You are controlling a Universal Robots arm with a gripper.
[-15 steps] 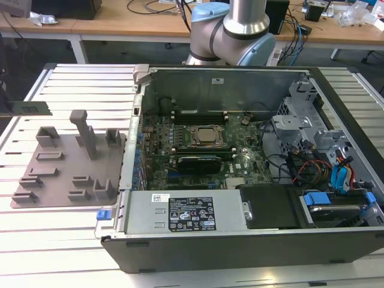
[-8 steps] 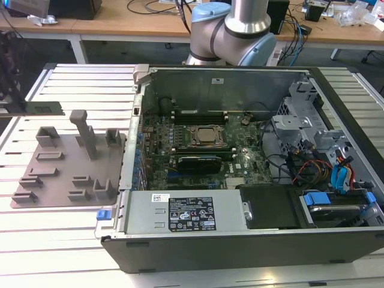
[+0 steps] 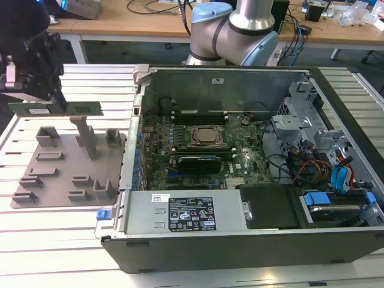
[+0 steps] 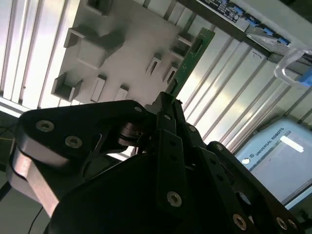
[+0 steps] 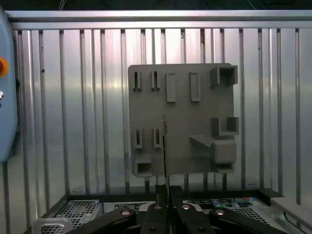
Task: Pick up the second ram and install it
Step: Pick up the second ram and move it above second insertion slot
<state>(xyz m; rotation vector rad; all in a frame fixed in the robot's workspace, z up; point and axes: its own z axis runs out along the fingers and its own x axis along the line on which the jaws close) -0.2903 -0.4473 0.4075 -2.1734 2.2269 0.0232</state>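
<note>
My gripper hangs at the exterior view's left, above the grey holder plate, and is shut on the second ram. The ram is a thin green stick held level and clear of the plate. In the second wrist view the green ram sticks out past the black fingertips over the holder plate. The first wrist view shows the ram edge-on as a thin line rising from the gripper across the plate.
An open computer case lies at the exterior view's right of the plate. Its motherboard carries a CPU socket with long black slots beside it. A power supply sits at the front, cables and drive bays at the right. The slatted metal table surrounds everything.
</note>
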